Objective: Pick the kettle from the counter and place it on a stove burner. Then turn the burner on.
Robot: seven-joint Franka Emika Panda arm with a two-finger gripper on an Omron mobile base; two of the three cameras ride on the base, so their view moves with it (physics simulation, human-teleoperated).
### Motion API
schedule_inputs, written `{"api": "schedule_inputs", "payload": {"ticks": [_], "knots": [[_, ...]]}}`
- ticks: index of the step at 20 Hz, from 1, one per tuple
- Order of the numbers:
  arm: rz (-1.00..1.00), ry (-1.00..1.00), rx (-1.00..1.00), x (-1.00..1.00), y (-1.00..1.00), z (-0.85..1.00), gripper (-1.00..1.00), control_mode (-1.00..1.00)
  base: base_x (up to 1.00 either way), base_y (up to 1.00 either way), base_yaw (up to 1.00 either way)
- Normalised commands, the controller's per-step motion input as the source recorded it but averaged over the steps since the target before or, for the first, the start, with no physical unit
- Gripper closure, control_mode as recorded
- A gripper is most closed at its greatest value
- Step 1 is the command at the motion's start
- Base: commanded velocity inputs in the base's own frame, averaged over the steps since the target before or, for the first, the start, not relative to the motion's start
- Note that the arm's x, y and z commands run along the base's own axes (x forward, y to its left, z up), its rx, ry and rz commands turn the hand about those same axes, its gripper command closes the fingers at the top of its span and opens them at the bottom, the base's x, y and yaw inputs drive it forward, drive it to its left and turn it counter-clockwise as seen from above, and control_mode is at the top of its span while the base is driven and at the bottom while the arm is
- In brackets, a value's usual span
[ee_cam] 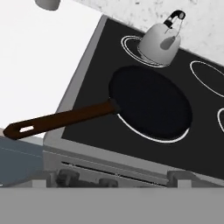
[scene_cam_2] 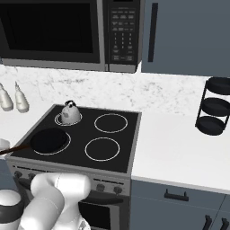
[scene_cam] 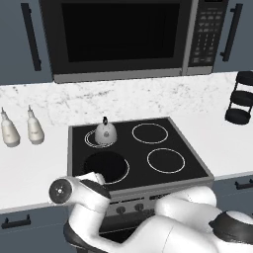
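The kettle [scene_cam: 105, 133] covers the middle of its burner [scene_cam: 92, 139] at the cooktop's rear left corner. The knobs [ee_cam: 68, 177] along the stove's front edge are half cut off in the hand view. The microwave [scene_cam: 118, 37] keypad is too small to read.

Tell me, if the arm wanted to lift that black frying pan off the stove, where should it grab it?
Probably by the long brown handle of the frying pan. It sticks out past the front left corner of the cooktop over the counter, slim enough for two fingers. Coming down from above, fingers across its width, looks best; the pan's round body is too wide, and the kettle stands just behind it.
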Motion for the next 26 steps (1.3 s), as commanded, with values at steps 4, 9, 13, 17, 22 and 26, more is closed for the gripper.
{"api": "schedule_inputs", "payload": {"ticks": [4,9,13,17,22,26], "knots": [[0.0,-0.21,0.0,-0.09,0.0,-0.23,-1.0,-1.0,0.0,0.0,0.0],[0.0,-0.24,0.0,0.0,-0.15,-0.3,-1.0,-1.0,0.0,0.0,0.0],[0.0,-0.22,0.0,0.0,-0.07,-0.28,-1.0,-1.0,0.0,0.0,0.0],[0.0,-0.15,0.0,0.0,-0.03,-0.3,-1.0,-1.0,0.0,0.0,0.0],[0.0,-0.06,0.0,0.02,-0.2,-0.36,-1.0,-1.0,0.0,0.0,0.0],[0.0,-0.02,0.0,0.0,-0.12,-0.22,-1.0,-1.0,0.0,0.0,0.0]]}}
